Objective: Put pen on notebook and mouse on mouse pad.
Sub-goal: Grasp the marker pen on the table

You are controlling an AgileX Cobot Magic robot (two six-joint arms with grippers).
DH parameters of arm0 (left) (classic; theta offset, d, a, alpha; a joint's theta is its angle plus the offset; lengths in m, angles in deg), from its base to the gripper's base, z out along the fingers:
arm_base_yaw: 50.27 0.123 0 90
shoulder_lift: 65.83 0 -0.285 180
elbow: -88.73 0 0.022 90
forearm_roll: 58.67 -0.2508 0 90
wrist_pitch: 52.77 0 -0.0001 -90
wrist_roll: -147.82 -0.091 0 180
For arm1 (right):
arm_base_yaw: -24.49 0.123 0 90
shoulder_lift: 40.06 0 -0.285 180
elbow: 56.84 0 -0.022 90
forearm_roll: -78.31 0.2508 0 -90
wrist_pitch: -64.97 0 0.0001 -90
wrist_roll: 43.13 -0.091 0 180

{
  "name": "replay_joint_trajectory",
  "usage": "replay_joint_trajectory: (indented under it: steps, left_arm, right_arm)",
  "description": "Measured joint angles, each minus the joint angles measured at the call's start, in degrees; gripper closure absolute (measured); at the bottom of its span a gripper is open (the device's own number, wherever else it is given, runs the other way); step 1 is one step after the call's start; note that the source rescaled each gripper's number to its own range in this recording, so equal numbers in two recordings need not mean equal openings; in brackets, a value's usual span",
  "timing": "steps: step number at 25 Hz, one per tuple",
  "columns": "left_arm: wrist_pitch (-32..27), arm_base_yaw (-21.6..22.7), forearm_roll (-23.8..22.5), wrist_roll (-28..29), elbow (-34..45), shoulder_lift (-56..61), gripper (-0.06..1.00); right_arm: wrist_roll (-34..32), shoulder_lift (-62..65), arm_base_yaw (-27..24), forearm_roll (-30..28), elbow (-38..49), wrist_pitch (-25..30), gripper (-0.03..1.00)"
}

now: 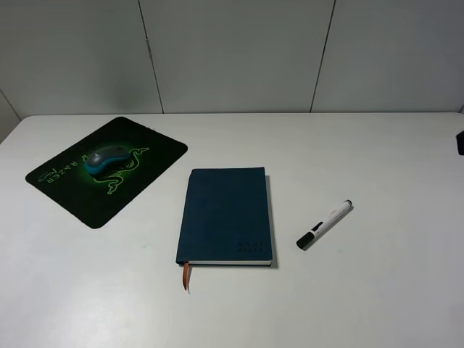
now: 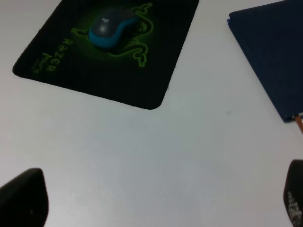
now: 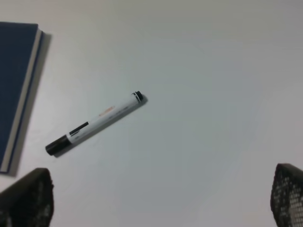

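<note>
White table, grey wall behind. Mouse sits on the mouse pad, far left. Pen lies on the table beside the notebook, not touching. My left claw and right claw gape wide, gripping nothing.

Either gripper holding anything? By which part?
Nothing held. The left gripper and right gripper are open; the pen lies loose on the table, the mouse sits on the mouse pad.

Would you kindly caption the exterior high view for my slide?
Overhead view: mouse on mouse pad, notebook centred, pen on table beside it.
</note>
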Motion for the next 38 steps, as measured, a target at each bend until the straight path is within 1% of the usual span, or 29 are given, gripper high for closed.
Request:
replay_joint_trajectory:
  steps: [3, 5, 12, 16, 19, 23, 25, 27, 29, 32, 36, 38]
  left_arm:
    - [0.0, 0.0, 0.0, 0.0, 0.0, 0.0, -0.05]
    - [0.0, 0.0, 0.0, 0.0, 0.0, 0.0, -0.05]
    - [0.0, 0.0, 0.0, 0.0, 0.0, 0.0, -0.06]
    - [0.0, 0.0, 0.0, 0.0, 0.0, 0.0, -0.06]
    - [0.0, 0.0, 0.0, 0.0, 0.0, 0.0, -0.06]
    - [0.0, 0.0, 0.0, 0.0, 0.0, 0.0, -0.06]
    - [0.0, 0.0, 0.0, 0.0, 0.0, 0.0, -0.06]
    - [0.0, 0.0, 0.0, 0.0, 0.0, 0.0, -0.06]
    - [0.0, 0.0, 0.0, 0.0, 0.0, 0.0, -0.06]
    - [0.0, 0.0, 0.0, 0.0, 0.0, 0.0, -0.06]
    - [0.0, 0.0, 0.0, 0.0, 0.0, 0.0, -0.06]
    - [0.0, 0.0, 0.0, 0.0, 0.0, 0.0, -0.06]
  right_arm:
    - [-2.4, -5.1, 2.9, -2.4, -2.5, 0.0, -0.03]
    - [-3.4, -8.6, 4.9, -2.8, -4.2, 0.0, -0.03]
    - [-8.2, -19.4, 12.2, -2.8, -9.2, 0.0, -0.03]
    - [-12.7, -23.8, 17.0, -2.8, -11.0, 1.3, -0.03]
    - [-16.6, -26.5, 19.5, -2.8, -11.1, 2.7, -0.03]
    - [-21.3, -29.7, 20.1, -4.6, -11.1, 5.7, -0.03]
    - [-22.5, -30.9, 20.2, -5.4, -11.1, 6.1, -0.03]
    - [-25.5, -31.9, 20.2, -6.0, -11.3, 6.0, -0.03]
    - [-30.5, -33.0, 20.2, -7.0, -11.3, 5.6, -0.03]
    - [-36.2, -35.5, 20.2, -8.5, -11.3, 4.5, -0.03]
    - [-39.7, -40.3, 20.2, -9.2, -11.3, 1.5, -0.03]
    - [-40.2, -43.2, 19.9, -8.6, -11.3, -0.5, -0.03]
